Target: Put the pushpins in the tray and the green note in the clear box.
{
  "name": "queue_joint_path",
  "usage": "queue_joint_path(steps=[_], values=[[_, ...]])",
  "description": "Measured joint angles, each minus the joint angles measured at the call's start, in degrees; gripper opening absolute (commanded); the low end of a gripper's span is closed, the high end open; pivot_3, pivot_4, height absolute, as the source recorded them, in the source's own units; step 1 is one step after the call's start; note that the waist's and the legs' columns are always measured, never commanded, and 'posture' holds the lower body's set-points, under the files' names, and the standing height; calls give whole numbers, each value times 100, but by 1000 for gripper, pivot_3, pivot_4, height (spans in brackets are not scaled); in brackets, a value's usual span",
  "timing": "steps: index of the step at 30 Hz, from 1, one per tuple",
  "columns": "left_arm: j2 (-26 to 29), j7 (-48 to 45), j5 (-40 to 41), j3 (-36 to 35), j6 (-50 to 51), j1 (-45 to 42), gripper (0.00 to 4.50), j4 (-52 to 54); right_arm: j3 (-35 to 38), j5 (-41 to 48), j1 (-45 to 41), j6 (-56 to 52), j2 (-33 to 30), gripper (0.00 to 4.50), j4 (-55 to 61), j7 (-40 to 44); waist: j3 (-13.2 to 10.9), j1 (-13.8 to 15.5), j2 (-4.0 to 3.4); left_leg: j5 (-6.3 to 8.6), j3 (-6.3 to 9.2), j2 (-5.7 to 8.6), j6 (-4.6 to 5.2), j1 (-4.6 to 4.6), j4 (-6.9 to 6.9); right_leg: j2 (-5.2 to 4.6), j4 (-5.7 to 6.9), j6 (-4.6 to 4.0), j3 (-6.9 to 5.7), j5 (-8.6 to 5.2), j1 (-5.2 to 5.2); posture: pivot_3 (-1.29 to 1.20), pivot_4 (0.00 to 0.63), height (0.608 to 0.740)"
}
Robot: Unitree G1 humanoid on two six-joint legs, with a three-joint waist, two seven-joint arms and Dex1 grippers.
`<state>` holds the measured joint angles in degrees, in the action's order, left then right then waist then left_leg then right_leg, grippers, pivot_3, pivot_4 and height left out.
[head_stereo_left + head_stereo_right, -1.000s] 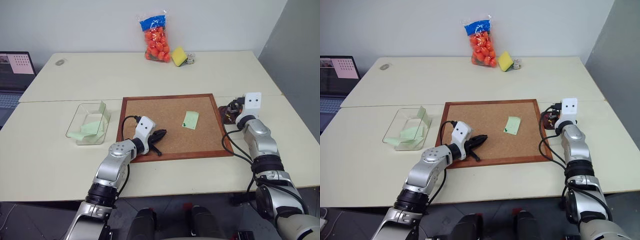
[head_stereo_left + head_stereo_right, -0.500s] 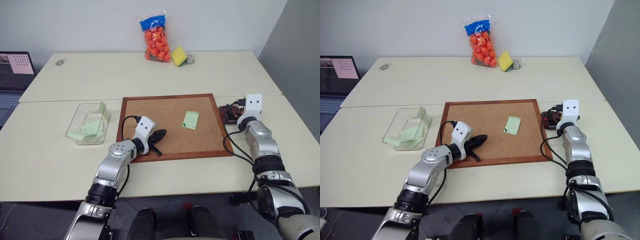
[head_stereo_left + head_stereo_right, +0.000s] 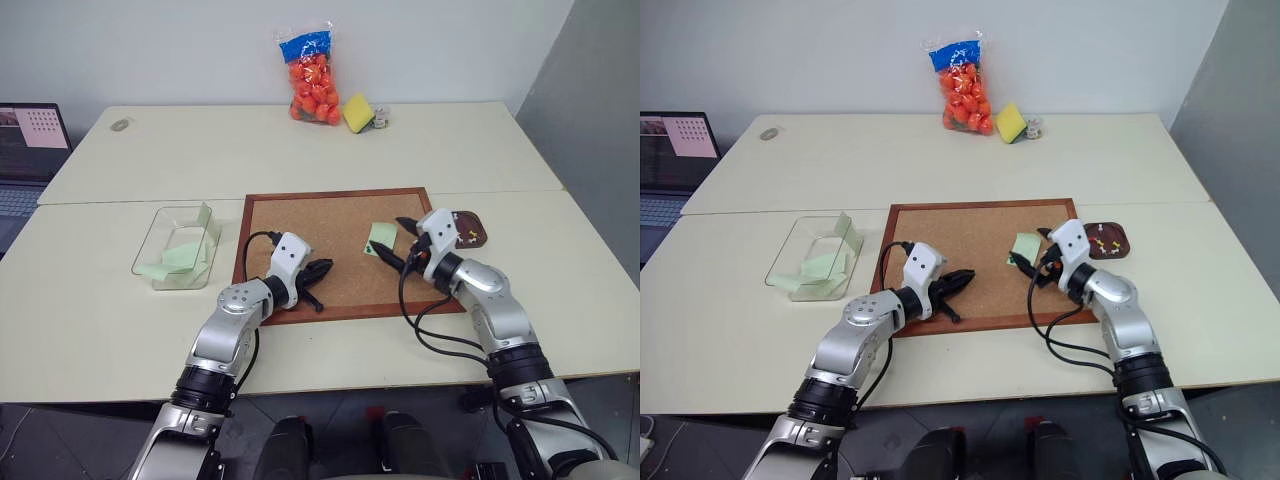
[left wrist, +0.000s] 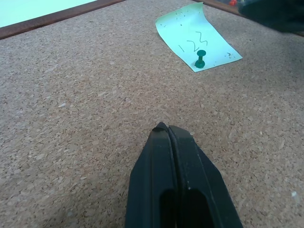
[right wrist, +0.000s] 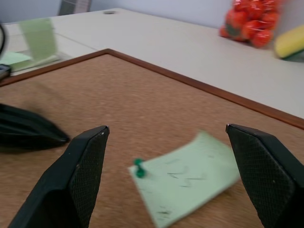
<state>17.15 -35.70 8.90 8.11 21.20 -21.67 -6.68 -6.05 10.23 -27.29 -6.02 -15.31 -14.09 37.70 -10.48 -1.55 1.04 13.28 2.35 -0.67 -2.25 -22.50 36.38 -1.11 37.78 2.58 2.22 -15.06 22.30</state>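
Note:
The green note point(image 3: 379, 237) lies on the corkboard, held down by a green pushpin point(image 4: 201, 58) near one edge. My right gripper point(image 3: 394, 240) hovers open just over the note, one finger on each side of it; in the right wrist view the note point(image 5: 190, 178) and its pin point(image 5: 138, 168) sit between the fingertips point(image 5: 97, 142). The brown tray point(image 3: 476, 238) rests on the table right of the board, with small pushpins point(image 3: 1105, 242) in it. Left of the board stands the clear box point(image 3: 145, 255), green slips inside. My left gripper point(image 3: 318, 272) is shut and empty, low over the cork.
The wood-framed corkboard point(image 3: 330, 225) takes up the table's middle. A bag of orange balls point(image 3: 312, 75) and a yellow sponge point(image 3: 357, 112) stand at the far edge. A laptop point(image 3: 30, 150) sits at the far left.
My right arm has swung from the tray leftward over the corkboard to the green note, turning to face left, and the tray is uncovered. The left arm has not moved.

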Motion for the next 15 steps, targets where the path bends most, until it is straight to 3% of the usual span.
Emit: queue_joint_path(steps=[12,15], values=[[-5,7,0,-1,0,9,0,37,-258,-411,-276,-95,301,4180,-773,-168,0,4,0,0,-1,2,0,0,0,-1,0,-2,0,1,1,0,150,740],[-3,11,0,-2,1,16,0,45,-255,-451,-331,-44,330,3747,-886,-172,0,2,0,0,-1,2,0,0,0,0,0,-2,1,1,1,0,150,740]])
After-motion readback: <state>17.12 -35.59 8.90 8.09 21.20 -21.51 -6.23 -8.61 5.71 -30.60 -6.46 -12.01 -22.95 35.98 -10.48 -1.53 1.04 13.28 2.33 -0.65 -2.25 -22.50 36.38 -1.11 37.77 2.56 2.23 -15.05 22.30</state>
